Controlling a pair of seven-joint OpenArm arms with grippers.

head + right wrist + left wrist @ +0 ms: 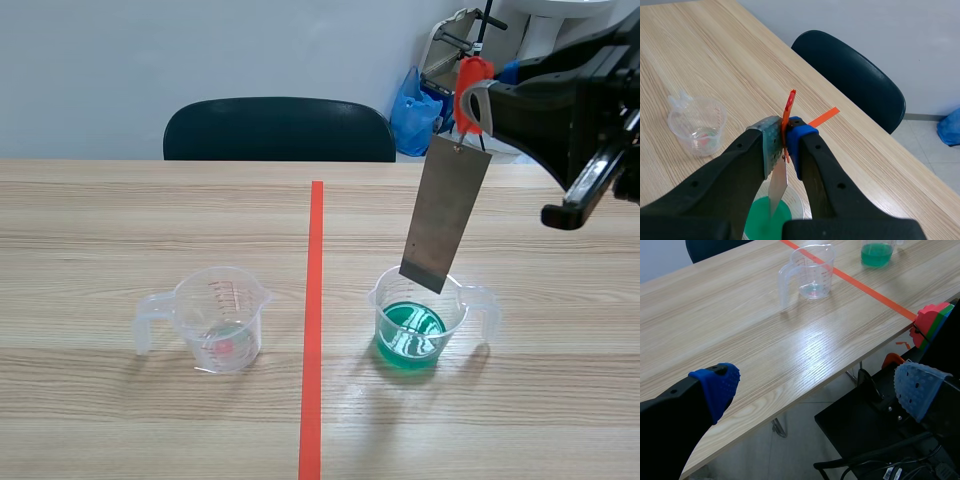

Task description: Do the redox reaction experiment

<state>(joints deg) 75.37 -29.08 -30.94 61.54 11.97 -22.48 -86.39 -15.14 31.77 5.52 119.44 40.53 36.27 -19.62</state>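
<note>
Long bench (120, 220) of pale wood-grain laminate, with a dark, round-backed chair (280, 130) at its far edge. The left arm's fingers (717, 385), tipped with blue dotted pads, stand wide apart off the near edge and hold nothing. A flat, dull grey rectangular metal plate (446, 215) hangs slightly tilted, its lower edge over the mouth of a clear plastic measuring cup (415, 320) with handle and spout, which holds green liquid. A second cup (218, 320) of the same shape, nearly empty, stands well apart across the orange-red tape line (315, 300). The right arm's fingers (771, 145) are pinched on the small orange-red clip (470, 90) that carries the plate.
</note>
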